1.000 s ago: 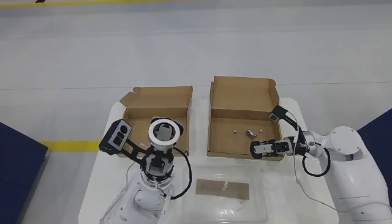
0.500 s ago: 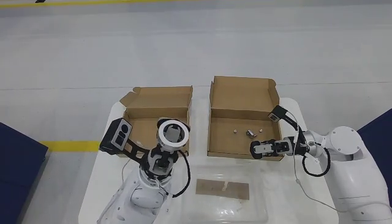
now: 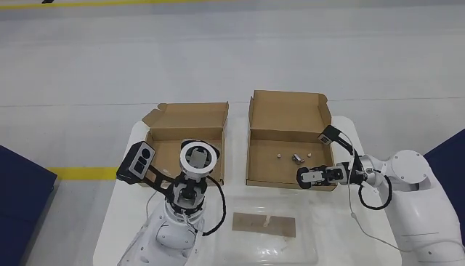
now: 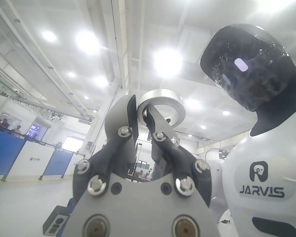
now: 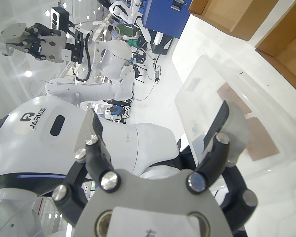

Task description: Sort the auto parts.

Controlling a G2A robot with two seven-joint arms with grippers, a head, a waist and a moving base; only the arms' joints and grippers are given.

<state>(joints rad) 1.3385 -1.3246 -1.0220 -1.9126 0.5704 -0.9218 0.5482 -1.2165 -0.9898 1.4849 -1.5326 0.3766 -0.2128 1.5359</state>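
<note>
2 boxes sit side by side on the surface (image 3: pixel 236 182). The left box (image 3: pixel 182 124) is beside the right box (image 3: pixel 285 131), which has small parts (image 3: pixel 296 157) in it. A tray (image 3: pixel 309 226) lies in front of both. The left end effector (image 4: pixel 141 117) holds a ring (image 4: pixel 162 106) up near the left box's front. The right end effector (image 3: pixel 304 176) is at the right box's front wall.

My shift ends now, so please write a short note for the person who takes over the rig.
Left gripper: shut on a ring, raised over the left box's front.
Right gripper: open, empty, at the right box's front edge.
Done: a few small parts lie in the right box.
Left to do: put the ring down; which box, I cannot tell.
</note>
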